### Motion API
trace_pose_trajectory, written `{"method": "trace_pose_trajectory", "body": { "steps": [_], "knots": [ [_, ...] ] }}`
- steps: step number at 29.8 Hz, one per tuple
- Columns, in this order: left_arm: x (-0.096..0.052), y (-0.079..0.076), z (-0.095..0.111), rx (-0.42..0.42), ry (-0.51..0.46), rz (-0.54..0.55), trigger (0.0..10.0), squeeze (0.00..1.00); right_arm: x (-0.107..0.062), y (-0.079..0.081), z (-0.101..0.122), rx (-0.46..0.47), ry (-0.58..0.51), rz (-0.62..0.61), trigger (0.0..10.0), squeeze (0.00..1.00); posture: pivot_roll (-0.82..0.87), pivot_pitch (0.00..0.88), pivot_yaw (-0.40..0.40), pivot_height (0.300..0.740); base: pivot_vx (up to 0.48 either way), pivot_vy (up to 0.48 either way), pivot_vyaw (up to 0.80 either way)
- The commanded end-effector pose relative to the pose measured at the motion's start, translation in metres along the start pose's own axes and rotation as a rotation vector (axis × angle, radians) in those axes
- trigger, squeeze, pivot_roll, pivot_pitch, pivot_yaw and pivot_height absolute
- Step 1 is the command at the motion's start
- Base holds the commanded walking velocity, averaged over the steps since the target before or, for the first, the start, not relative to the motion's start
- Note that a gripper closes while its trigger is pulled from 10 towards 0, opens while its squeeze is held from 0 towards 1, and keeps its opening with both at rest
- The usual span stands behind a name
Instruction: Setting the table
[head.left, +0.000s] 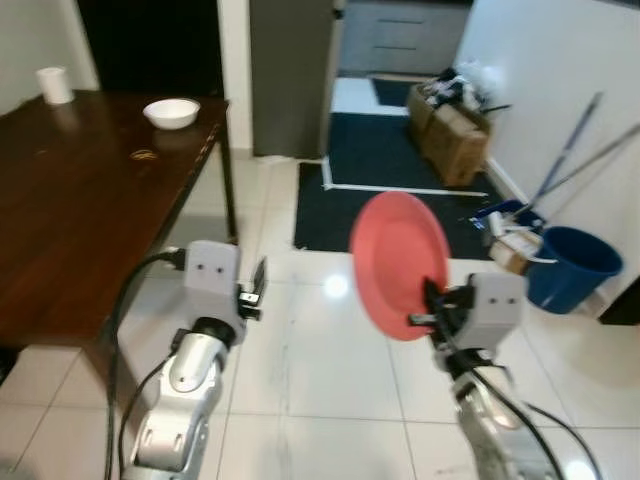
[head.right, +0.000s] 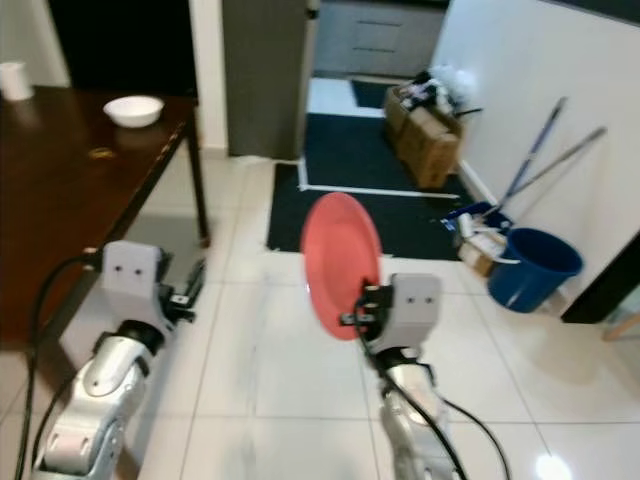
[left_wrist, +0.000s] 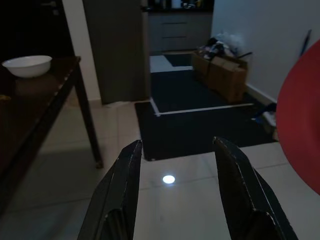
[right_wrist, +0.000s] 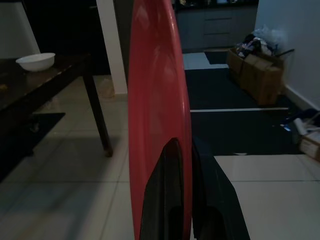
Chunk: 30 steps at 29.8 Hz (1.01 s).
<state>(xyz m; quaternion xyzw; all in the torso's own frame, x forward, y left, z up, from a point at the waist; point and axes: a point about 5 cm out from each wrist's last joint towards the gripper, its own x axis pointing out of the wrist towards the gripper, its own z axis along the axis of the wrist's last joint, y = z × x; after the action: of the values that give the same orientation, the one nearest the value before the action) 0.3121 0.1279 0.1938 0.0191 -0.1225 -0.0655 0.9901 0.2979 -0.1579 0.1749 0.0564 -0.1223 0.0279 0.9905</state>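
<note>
A red plate stands on edge in the air over the white tiled floor, with my right gripper shut on its lower rim. In the right wrist view the plate is seen edge-on between the two black fingers. My left gripper is open and holds nothing; it hangs beside the near corner of the dark wooden table. A white bowl and a white cup sit at the table's far end.
A dark rug lies ahead on the floor. Cardboard boxes stand by the right wall, with a blue bucket and mop handles nearer. A grey cabinet stands beyond the table.
</note>
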Motion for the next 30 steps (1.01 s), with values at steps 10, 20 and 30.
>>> {"method": "trace_pose_trajectory", "body": {
  "steps": [10, 20, 30],
  "knots": [
    [-0.0017, 0.0077, -0.0045, 0.014, 0.018, 0.024, 10.0, 0.00, -0.0004, 0.0097, 0.0006, 0.015, -0.007, 0.026, 10.0, 0.00, 0.09, 0.078, 0.048, 0.740, 0.480, 0.000, 0.00],
    [-0.0006, 0.0074, -0.0042, 0.014, 0.017, 0.020, 10.0, 0.00, 0.0002, 0.0093, 0.0014, 0.014, -0.011, 0.022, 10.0, 0.00, 0.09, 0.078, 0.050, 0.740, 0.480, 0.000, 0.00],
    [0.0010, 0.0070, -0.0030, 0.017, 0.012, 0.012, 10.0, 0.00, 0.0001, 0.0092, 0.0016, 0.017, -0.013, 0.014, 10.0, 0.00, 0.09, 0.078, 0.057, 0.740, 0.480, 0.000, 0.00]
  ]
}}
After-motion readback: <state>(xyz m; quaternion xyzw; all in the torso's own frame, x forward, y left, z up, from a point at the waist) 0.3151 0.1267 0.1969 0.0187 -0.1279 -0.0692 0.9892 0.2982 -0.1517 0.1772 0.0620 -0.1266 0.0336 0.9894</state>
